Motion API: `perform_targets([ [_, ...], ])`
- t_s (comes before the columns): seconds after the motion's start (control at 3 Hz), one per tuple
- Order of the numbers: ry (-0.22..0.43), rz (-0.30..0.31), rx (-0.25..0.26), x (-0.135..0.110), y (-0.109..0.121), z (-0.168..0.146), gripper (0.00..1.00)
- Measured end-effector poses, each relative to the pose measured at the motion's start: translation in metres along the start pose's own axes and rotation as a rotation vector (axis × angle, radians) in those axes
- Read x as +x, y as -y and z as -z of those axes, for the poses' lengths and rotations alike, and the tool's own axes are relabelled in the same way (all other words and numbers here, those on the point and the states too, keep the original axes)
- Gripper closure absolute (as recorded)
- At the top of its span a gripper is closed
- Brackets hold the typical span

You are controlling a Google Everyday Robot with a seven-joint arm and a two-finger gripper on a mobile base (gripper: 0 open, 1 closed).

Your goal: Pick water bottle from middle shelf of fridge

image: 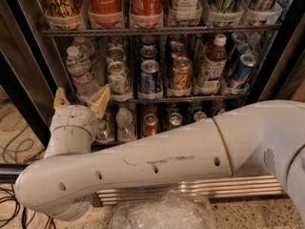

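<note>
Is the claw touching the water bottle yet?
Cannot tell. In the camera view the open claw sits just under the water bottle, fingers either side of its base; their edges overlap, so contact or a gap in depth is not plain.

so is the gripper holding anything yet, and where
Nothing is held. The gripper is open and empty, just below the water bottle on the middle shelf.

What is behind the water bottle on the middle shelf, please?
Another clear bottle stands behind the water bottle; anything farther back is hidden. The end effector hovers just below it.
</note>
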State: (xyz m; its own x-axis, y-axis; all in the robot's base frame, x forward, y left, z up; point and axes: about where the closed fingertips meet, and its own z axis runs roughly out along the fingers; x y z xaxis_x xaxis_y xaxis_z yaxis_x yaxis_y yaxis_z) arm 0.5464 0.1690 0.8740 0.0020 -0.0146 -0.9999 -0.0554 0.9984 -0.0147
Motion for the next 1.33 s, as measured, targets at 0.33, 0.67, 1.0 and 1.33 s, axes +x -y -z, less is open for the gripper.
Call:
perform_targets([
  [0.33, -0.002, -0.004, 0.012, 0.007, -0.001, -0.009, 0.27],
  [0.67, -0.002, -0.001, 0.009, 0.012, -0.003, -0.022, 0.26],
  [1.0, 0.006, 0.004, 0.006, 0.013, -0.003, -0.036, 0.24],
  [1.33, 0.023, 0.009, 0.009, 0.011, -0.002, -0.051, 0.24],
])
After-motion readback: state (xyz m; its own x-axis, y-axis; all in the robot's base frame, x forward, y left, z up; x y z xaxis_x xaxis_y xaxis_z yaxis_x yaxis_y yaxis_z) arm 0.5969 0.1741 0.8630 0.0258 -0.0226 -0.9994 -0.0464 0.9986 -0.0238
